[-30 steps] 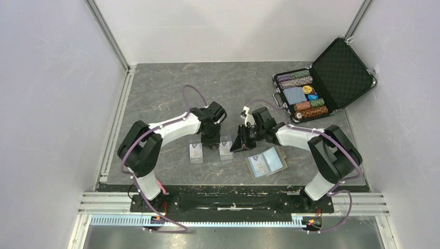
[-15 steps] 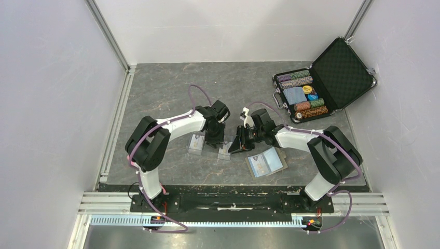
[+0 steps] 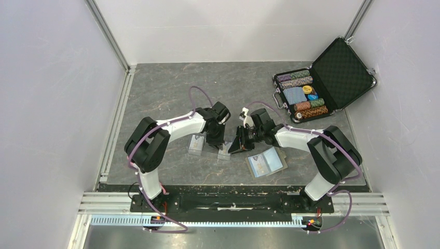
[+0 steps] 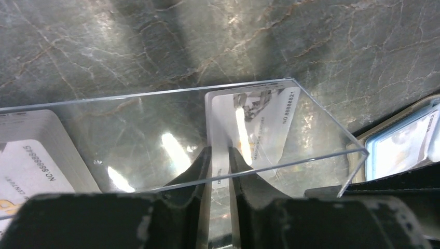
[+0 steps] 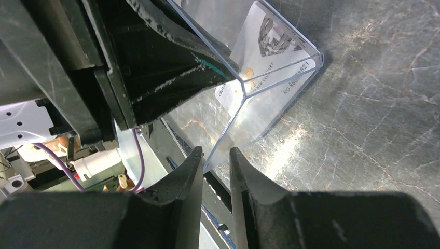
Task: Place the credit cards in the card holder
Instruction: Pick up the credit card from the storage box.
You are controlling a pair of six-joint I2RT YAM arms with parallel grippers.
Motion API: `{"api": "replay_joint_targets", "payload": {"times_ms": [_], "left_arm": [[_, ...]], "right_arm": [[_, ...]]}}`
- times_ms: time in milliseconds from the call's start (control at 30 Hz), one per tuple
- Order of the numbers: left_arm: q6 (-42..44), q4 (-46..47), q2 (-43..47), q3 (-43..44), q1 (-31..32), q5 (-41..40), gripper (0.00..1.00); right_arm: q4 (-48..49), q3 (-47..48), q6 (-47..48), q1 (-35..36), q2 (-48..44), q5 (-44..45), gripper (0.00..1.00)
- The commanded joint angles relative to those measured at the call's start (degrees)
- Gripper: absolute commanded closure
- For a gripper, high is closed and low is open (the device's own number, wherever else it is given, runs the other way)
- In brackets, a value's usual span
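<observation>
- clear plastic card case (image 5: pixel 259 114): your right pincer (image 5: pixel 215 154) is clamped on its wall.
- your left pincer (image 4: pixel 220 160) is closing on the credit card (image 4: pixel 254 119) inside it.
- card holder (image 3: pixel 265 162) lies open on the counter (image 3: pixel 171 88) nearby.

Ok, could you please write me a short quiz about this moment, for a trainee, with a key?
1. True or false: the card holder lies open on the table.
2. What does the right gripper pinch? A) a pen B) the wall of the clear case C) the card holder
3. Fill in: the left gripper is closing on a ____ inside the clear case.
Key: 1 true; 2 B; 3 credit card.
</observation>
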State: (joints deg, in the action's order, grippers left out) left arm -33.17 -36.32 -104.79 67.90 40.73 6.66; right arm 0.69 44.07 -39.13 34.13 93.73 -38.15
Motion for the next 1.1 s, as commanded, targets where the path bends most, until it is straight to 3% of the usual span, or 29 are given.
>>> {"api": "replay_joint_targets", "payload": {"times_ms": [0, 433, 767, 967, 1067], "left_arm": [[1.51, -1.56, -0.76, 4.36, 2.36, -0.11, 0.75], [1.93, -3.71, -0.1, 6.78, 4.18, -1.27, 0.81], [4.74, -8.86, -5.09, 10.9, 6.19, -3.44, 0.74], [5.58, -10.61, -7.55, 11.97, 6.86, -4.41, 0.77], [6.48, -12.57, -8.81, 13.45, 7.38, -5.62, 0.84]], "right_arm": [[0.63, 2.16, 1.17, 0.83, 0.25, -3.5, 0.76], [0.54, 1.98, 1.37, 0.81, -0.03, -3.46, 0.76], [0.54, 1.8, 1.44, 0.85, -0.19, -3.33, 0.76], [0.45, 1.72, 1.61, 0.8, -0.24, -3.43, 0.76], [0.45, 1.63, 1.63, 0.84, -0.19, -3.33, 0.76]]}}
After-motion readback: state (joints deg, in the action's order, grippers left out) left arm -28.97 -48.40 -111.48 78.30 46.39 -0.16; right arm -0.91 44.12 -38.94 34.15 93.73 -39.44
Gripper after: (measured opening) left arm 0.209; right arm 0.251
